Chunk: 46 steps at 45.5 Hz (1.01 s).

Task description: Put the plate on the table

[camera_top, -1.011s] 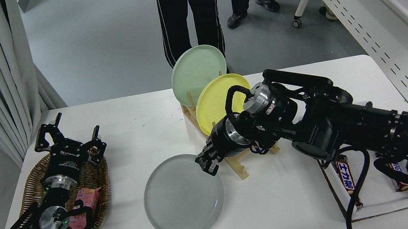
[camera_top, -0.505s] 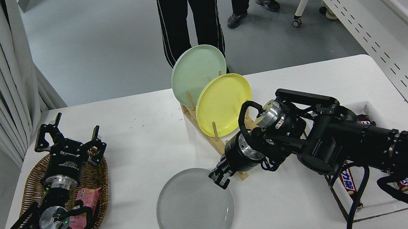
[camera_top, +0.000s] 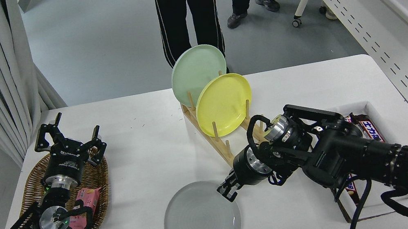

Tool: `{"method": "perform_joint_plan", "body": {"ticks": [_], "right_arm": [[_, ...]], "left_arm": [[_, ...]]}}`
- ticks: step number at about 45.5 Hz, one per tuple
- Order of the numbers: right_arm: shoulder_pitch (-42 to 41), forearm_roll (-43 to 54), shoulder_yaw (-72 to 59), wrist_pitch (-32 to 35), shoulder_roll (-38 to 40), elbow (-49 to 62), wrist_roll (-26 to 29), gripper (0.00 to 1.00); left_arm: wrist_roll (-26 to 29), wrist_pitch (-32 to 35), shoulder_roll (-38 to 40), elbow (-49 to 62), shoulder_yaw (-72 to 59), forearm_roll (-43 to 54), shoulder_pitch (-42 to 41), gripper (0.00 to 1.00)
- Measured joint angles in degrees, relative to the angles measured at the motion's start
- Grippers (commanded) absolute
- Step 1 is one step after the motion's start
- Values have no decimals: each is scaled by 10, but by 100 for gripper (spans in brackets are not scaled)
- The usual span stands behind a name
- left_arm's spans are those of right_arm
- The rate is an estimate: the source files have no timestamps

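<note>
Plate (camera_top: 202, 221) near wooden rack (camera_top: 222, 143).

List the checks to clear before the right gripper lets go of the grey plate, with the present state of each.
1. Right gripper shut on the plate's far right rim: ok.
2. Plate fully down flat on the table: cannot tell; no gap is readable in this view.
3. Plate clear of the wooden rack: ok.
4. Plate inside the table's near edge: cannot tell; the picture cuts it off.
5. Left gripper parked over the basket, out of the way: ok.
</note>
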State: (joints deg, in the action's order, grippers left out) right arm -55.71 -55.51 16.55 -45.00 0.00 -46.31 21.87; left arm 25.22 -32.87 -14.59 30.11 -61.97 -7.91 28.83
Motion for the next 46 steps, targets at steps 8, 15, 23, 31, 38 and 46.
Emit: {"method": "perform_joint_plan", "body": {"ticks": [8, 15, 23, 31, 38, 46], "right_arm": [[1, -1, 4, 0, 0, 8, 0, 0], [2, -1, 10, 0, 0, 12, -1, 0], [2, -1, 17, 4, 0, 13, -1, 0], [3, -2, 21, 7, 0, 14, -1, 0], [5, -2, 22, 8, 0, 15, -1, 0], [10, -3, 23, 8, 0, 15, -2, 0]], "left_arm": [[0, 0, 0, 0, 0, 0, 0, 100], [0, 0, 0, 0, 0, 0, 0, 100], [0, 0, 0, 0, 0, 0, 0, 100], [0, 0, 0, 0, 0, 0, 0, 100], [0, 0, 0, 0, 0, 0, 0, 100], [0, 0, 0, 0, 0, 0, 0, 100]]}}
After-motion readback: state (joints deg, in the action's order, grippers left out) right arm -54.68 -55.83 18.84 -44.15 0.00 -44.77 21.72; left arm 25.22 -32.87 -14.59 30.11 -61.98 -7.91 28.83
